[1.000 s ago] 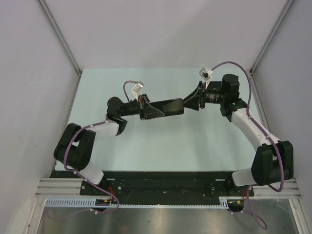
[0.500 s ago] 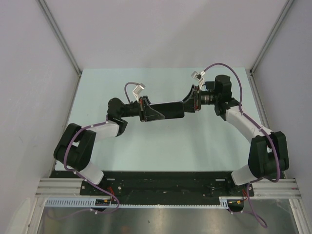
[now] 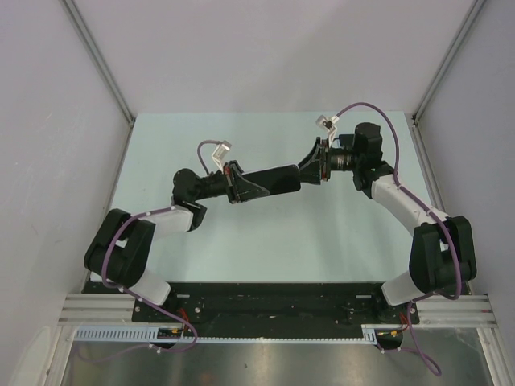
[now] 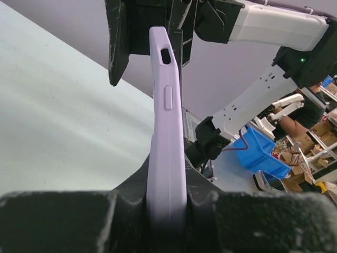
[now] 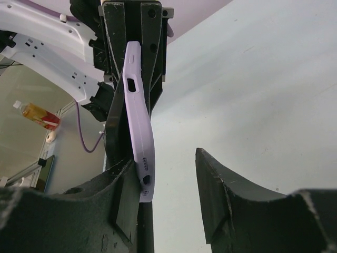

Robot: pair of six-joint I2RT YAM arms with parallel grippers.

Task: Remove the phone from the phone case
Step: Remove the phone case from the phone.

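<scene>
Left wrist view: one lilac case, edge-up in mid-air over the table, is clamped at its near end by the left gripper. It is probably light, soft and best peeled at a corner lip, while the one phone inside is probably stiff, slick and breakable. Of two grippers, the right gripper stands part-open around the far end, touching the case on one side only.
</scene>
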